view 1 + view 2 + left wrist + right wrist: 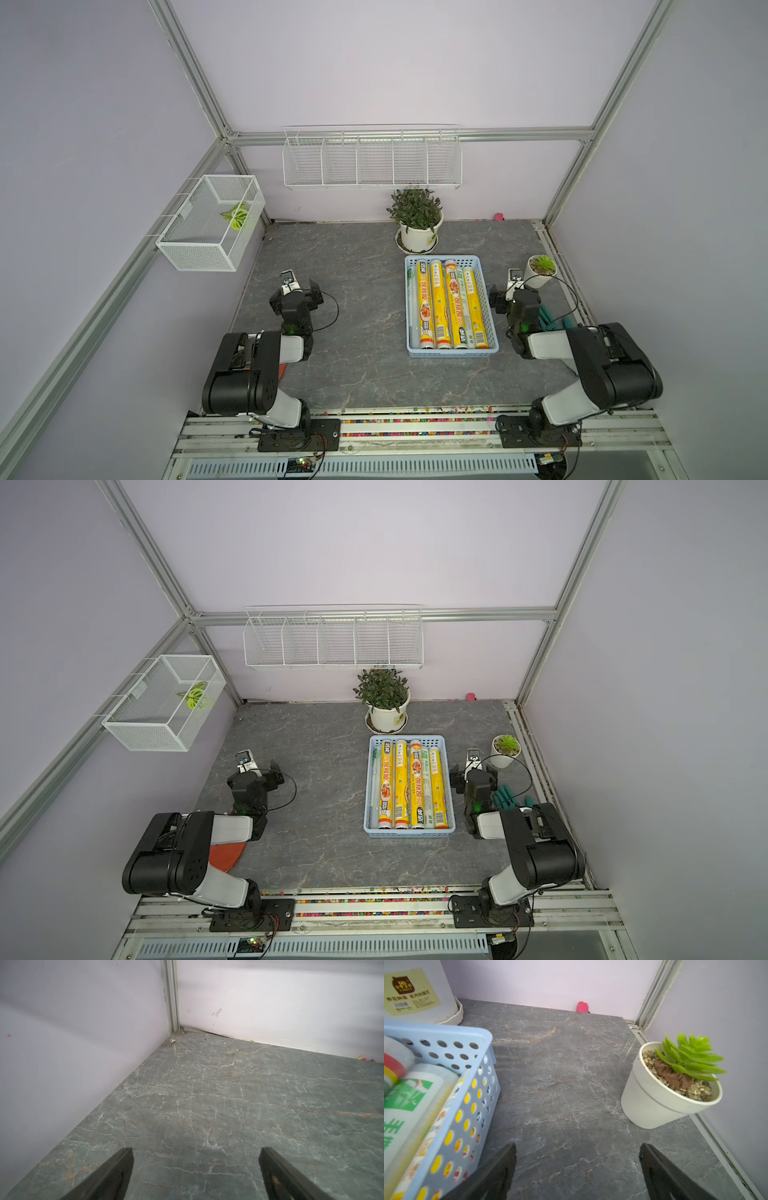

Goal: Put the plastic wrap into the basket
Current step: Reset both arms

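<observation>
The light-blue perforated basket stands right of the table's middle. Several rolls of plastic wrap lie side by side in it, lengthwise; most are yellow with food prints, and a white one has green labels. Every roll I see lies inside it. In the right wrist view the basket's corner and the rolls are close by. My right gripper stands open and empty just right of the basket. My left gripper hangs open over bare table at the left.
A large potted plant stands behind the basket. A small succulent pot is close to the right gripper. A teal glove lies by the right arm, an orange thing under the left arm. A wire-mesh box and wire rack hang on the walls.
</observation>
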Robot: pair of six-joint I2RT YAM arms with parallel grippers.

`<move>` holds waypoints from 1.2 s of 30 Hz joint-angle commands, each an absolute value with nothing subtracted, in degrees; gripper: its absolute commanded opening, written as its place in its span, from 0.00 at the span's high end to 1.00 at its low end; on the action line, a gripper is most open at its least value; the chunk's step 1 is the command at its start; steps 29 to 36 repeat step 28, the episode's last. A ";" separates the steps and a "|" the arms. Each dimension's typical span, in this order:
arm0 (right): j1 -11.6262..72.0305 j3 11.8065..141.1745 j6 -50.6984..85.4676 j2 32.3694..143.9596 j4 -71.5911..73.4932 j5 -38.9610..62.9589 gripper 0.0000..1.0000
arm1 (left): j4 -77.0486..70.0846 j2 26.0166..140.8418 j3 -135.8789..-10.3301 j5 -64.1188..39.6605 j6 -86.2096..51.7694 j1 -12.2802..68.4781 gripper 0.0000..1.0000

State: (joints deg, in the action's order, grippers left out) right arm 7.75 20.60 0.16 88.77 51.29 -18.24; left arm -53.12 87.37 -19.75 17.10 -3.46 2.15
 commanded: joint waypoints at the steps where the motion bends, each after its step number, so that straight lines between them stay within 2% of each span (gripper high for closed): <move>1: 6.96 21.53 1.52 89.06 52.32 -20.65 0.01 | -54.84 87.14 -19.84 15.21 -4.74 1.76 0.00; 36: 6.26 21.86 2.70 88.86 51.33 -21.11 0.01 | -52.12 86.53 -20.65 15.03 -5.19 1.76 0.00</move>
